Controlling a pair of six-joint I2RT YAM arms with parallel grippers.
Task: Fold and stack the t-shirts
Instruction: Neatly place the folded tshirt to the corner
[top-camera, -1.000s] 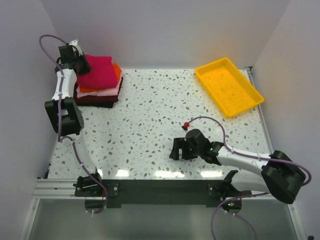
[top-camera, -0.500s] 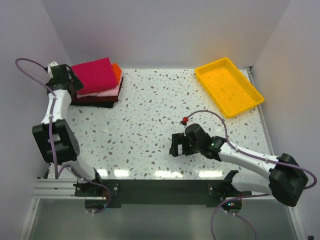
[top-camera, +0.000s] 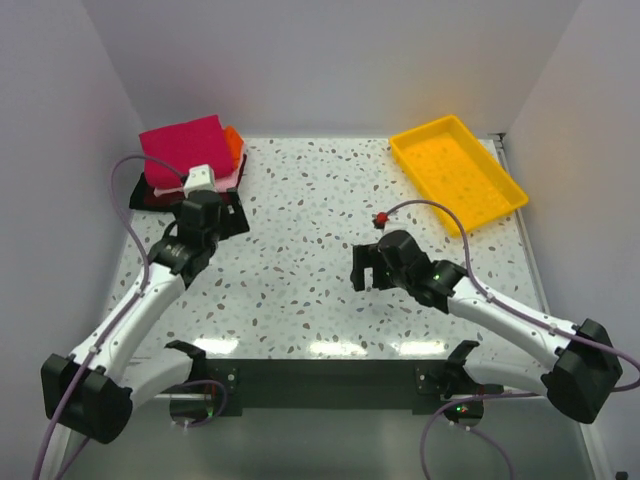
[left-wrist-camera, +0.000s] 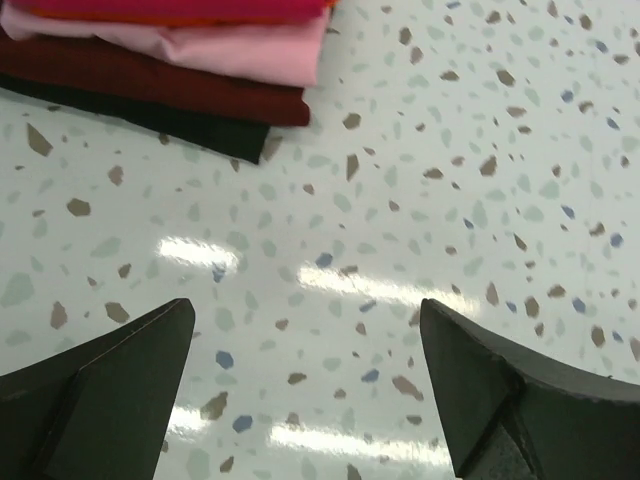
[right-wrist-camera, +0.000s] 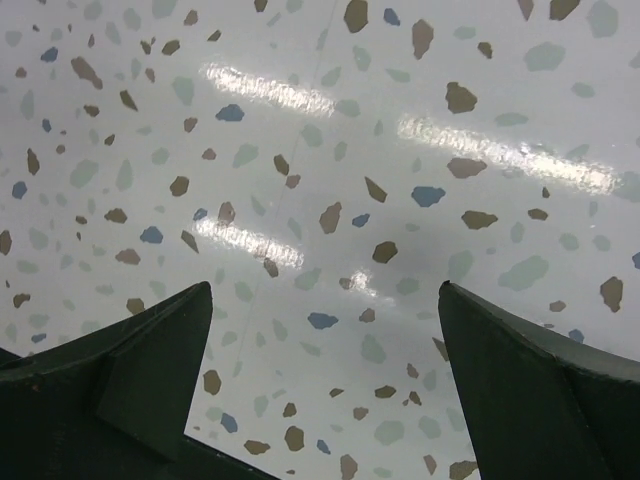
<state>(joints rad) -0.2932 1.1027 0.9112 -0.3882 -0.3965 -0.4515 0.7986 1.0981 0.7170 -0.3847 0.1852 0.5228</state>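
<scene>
Stack of folded t-shirts (top-camera: 190, 165) at 10 o'clock on table (top-camera: 300, 220), crimson one (top-camera: 182, 145) topmost | left gripper (left-wrist-camera: 305, 310) wide open, empty, just short of stack | right gripper (right-wrist-camera: 325, 290) likewise open, empty, mid-table | I judge nothing left to hold.

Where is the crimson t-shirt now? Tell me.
In the top view, the crimson t-shirt lies folded on the orange t-shirt in the far left corner of the table, opposite the yellow tray.
</scene>
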